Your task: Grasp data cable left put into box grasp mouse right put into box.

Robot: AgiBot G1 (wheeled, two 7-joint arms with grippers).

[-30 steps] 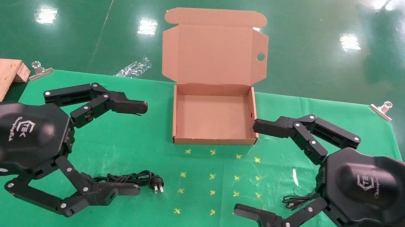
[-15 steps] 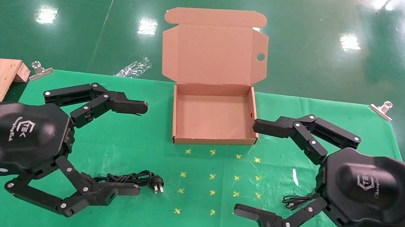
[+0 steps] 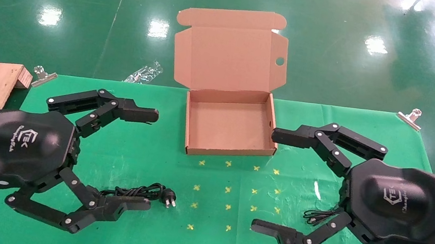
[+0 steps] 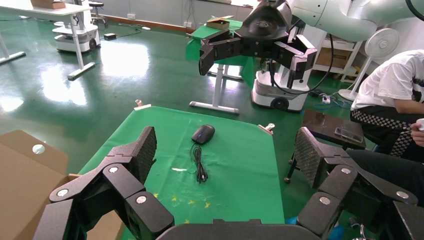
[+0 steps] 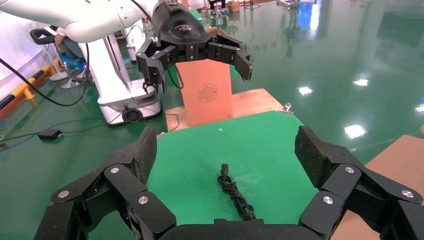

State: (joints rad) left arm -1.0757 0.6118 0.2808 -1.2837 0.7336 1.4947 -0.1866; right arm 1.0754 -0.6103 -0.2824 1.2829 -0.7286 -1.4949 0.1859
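My left hand [image 3: 142, 158] hovers spread wide; the data cable [image 3: 139, 191] lies at its 5 o'clock. I have not yet lowered onto the bundle or the plug. Right hand [image 3: 272, 183] waits spread.

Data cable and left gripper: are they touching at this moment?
Apart. In the right wrist view the data cable lies flat on the green cloth while the open left gripper hovers well above it, holding nothing.

Frame centre: the box and marked cloth [image 3: 216, 190] lie between both grippers. At top centre, the box [image 3: 227, 149] is open upward; its raised lid [image 3: 228, 57] blocks the far side.
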